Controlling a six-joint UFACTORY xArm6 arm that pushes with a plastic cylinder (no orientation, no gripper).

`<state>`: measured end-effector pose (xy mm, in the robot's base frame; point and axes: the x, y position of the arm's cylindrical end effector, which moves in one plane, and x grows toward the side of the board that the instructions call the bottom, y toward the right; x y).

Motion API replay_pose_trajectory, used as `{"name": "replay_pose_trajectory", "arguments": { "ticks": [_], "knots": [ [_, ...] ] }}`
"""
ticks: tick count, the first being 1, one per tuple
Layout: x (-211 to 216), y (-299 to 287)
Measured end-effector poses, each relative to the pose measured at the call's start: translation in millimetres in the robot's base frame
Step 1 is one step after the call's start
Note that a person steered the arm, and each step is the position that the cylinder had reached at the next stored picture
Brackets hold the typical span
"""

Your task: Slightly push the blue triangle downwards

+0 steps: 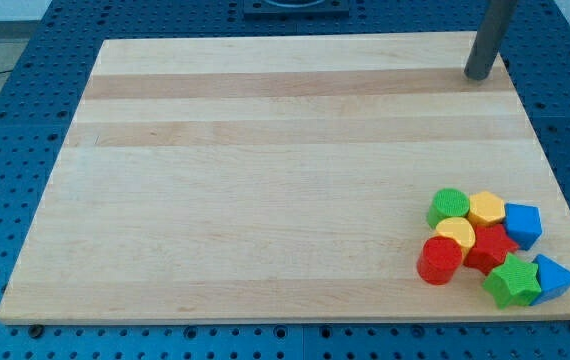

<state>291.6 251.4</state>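
The blue triangle (553,277) lies at the board's lower right corner, touching the green star (512,282) on its left. My tip (479,75) rests near the board's top right corner, far above the whole cluster of blocks and apart from every block.
The wooden board (265,170) holds a tight cluster at the lower right: a green cylinder (448,207), a yellow hexagon (486,209), a blue block (523,224), a yellow block (456,234), a red star (490,248) and a red cylinder (439,261). The board's right edge is next to the blue triangle.
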Motion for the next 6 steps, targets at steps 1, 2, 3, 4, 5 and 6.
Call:
{"name": "replay_pose_trajectory", "arguments": {
  "ticks": [1, 2, 3, 4, 5, 6],
  "knots": [
    [23, 17],
    [61, 18],
    [96, 18],
    [131, 18],
    [161, 18],
    [194, 11]
  ]
}}
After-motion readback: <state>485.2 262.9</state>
